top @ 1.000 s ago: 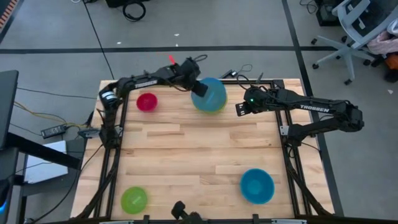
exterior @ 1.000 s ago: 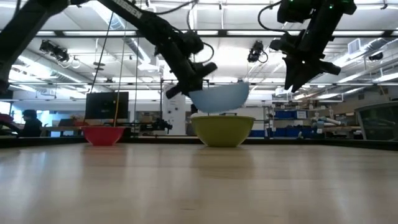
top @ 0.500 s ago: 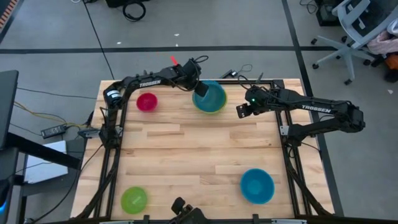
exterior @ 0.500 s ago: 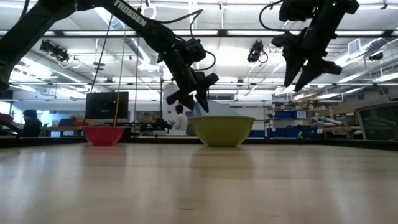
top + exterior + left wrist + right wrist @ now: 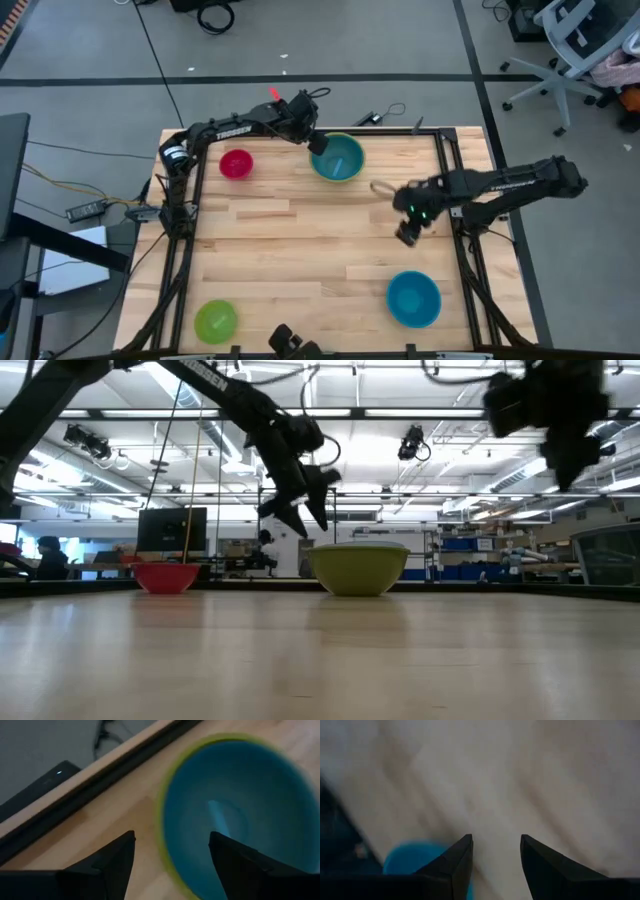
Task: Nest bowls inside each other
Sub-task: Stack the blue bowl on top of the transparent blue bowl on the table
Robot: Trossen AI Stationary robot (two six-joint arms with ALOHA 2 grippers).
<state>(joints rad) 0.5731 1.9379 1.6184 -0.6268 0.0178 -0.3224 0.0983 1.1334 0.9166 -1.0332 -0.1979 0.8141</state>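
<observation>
The light blue bowl (image 5: pixel 339 158) sits nested in the olive-green bowl (image 5: pixel 358 569) at the table's (image 5: pixel 300 250) far edge. The left hand (image 5: pixel 316 143) hangs at its rim, fingers apart, empty. The right hand (image 5: pixel 408 233), fingers apart and empty, faces the cyan bowl (image 5: pixel 413 298), likely next. The magenta bowl (image 5: pixel 236 163) and the lime bowl (image 5: pixel 215 320) wait, well apart.

From overhead we look down at a slant on most of the pale wooden slatted table (image 5: pixel 300 250). Our low camera sits at tabletop height, facing level across it into the room. Both show the large olive-green plastic bowl (image 5: pixel 357 568); our left wrist camera hovers close above it.
</observation>
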